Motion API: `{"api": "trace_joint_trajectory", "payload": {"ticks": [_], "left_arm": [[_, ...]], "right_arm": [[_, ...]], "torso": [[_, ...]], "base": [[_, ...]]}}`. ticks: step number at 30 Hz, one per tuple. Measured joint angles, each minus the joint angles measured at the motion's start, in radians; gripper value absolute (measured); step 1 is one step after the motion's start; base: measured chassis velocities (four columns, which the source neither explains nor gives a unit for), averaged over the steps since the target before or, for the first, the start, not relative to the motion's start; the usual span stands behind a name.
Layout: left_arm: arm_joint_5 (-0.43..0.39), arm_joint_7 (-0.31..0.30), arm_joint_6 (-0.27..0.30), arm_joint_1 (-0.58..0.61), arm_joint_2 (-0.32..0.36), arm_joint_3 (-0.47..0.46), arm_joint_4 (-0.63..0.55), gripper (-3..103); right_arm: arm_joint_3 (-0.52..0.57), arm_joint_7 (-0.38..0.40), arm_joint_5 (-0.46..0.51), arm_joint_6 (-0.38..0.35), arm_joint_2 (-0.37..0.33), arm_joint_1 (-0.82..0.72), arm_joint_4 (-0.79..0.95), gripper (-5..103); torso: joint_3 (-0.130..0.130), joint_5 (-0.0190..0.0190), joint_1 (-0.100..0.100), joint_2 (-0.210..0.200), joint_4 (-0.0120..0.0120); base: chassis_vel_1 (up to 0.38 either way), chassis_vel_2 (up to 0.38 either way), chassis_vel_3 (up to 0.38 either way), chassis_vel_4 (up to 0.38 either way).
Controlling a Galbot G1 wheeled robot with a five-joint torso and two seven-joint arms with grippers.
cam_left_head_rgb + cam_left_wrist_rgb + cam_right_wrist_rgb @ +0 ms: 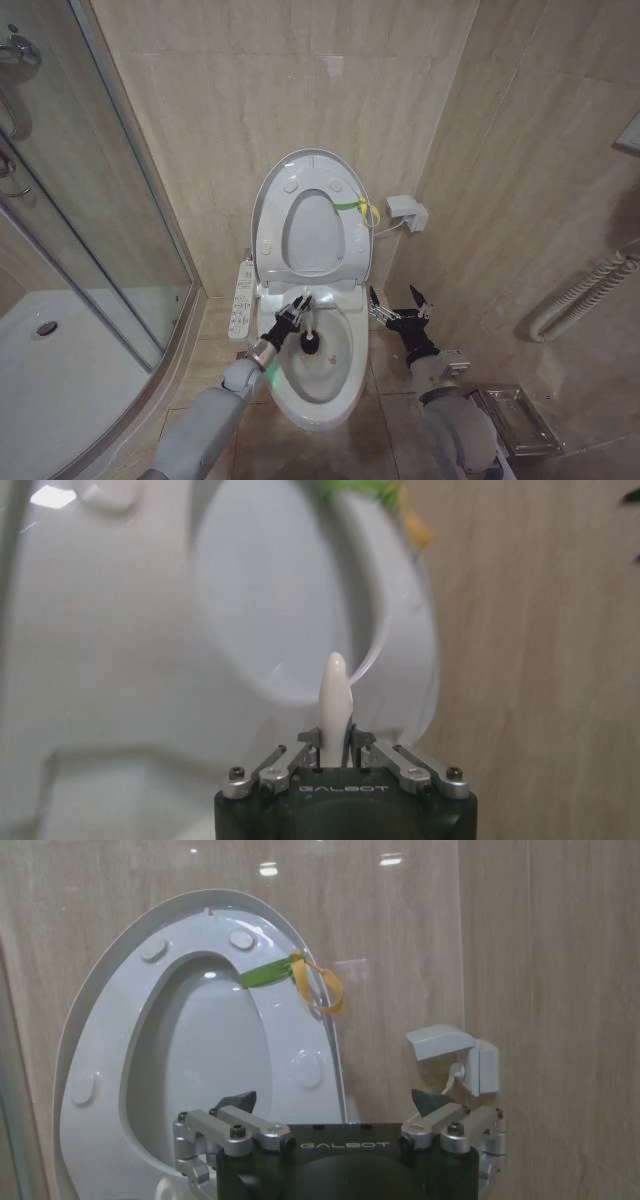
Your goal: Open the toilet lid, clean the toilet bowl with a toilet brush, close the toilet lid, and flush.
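The toilet lid point(312, 232) stands raised against the wall with the seat ring point(272, 235) folded up in front of it, and a yellow-green band point(352, 205) is tied at its edge. Below lies the open toilet bowl point(345, 375). My left gripper point(293, 318) hangs over the bowl's rear, shut on the toilet brush handle point(309, 305). The handle's white tip point(335, 686) rises from the left gripper point(335, 751). The brush's dark lower end point(308, 346) reaches into the bowl. My right gripper point(400, 303) is open beside the bowl's right rim, holding nothing. The right gripper point(333, 1102) faces the lid point(205, 1057) and band point(300, 979).
A white control panel point(243, 295) sits on the bowl's left side. The glass shower enclosure point(100, 230) and its tray point(70, 370) stand to the left. A wall box point(407, 212), a white hose point(585, 285) and a metal tray point(517, 415) are on the right.
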Motion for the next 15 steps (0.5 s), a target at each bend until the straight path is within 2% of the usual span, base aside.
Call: {"api": "trace_joint_trajectory", "payload": {"ticks": [8, 15], "left_arm": [[0.025, -0.03, -0.007, 0.03, -0.047, 0.047, -0.071, 19], [-0.008, -0.035, -0.005, 0.034, -0.074, 0.081, -0.044, 19]], "right_arm": [[0.0, 0.0, 0.0, 0.0, 0.0, 0.0, 0.0, 100], [0.0, 0.0, 0.0, 0.0, 0.0, 0.0, 0.0, 100]], "torso": [[0.0, 0.0, 0.0, 0.0, -0.0001], [0.0, 0.0002, 0.0, 0.0, 0.0002]], "base": [[0.0, 0.0, 0.0, 0.0], [0.0, 0.0, 0.0, 0.0]]}}
